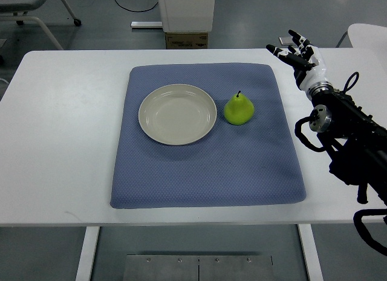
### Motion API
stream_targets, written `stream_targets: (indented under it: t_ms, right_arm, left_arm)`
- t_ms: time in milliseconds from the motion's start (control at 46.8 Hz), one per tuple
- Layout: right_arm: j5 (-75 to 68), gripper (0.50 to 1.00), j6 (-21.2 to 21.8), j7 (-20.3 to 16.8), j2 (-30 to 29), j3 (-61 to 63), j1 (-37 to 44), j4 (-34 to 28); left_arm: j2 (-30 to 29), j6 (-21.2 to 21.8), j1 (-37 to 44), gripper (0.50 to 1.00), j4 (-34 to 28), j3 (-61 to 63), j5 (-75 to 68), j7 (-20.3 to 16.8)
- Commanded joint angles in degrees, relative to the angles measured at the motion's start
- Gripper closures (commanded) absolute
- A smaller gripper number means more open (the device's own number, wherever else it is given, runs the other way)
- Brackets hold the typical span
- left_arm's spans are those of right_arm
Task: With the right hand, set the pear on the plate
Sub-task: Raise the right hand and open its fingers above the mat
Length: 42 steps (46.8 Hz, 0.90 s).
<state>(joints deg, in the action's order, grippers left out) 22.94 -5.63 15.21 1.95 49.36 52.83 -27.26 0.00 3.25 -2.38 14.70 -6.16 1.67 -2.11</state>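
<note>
On the blue mat (205,172), pear (239,109) lies well left of the spread, empty right hand (297,51).

Right hand (297,52): white body, black fingertips and black joint segments, white cuff at wrist
Forearm behind hand, off mat's (205,166) right edge: black, boxy, segmented housing
Round silver metal disc fitting on forearm side facing mat
Black cables looped along arm; one arcs above forearm, others hang beneath near mat's lower right corner
No markings legible
</note>
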Motion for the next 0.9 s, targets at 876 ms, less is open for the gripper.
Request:
stream_targets:
  t_ms: [876]
  right_arm:
    - [-0.1, 0.500, 0.1, 0.0, -0.5, 0.0, 0.8, -0.2]
  left_arm:
    - [0.0, 0.2, 0.0, 0.500, 0.0, -0.1, 0.3, -0.4]
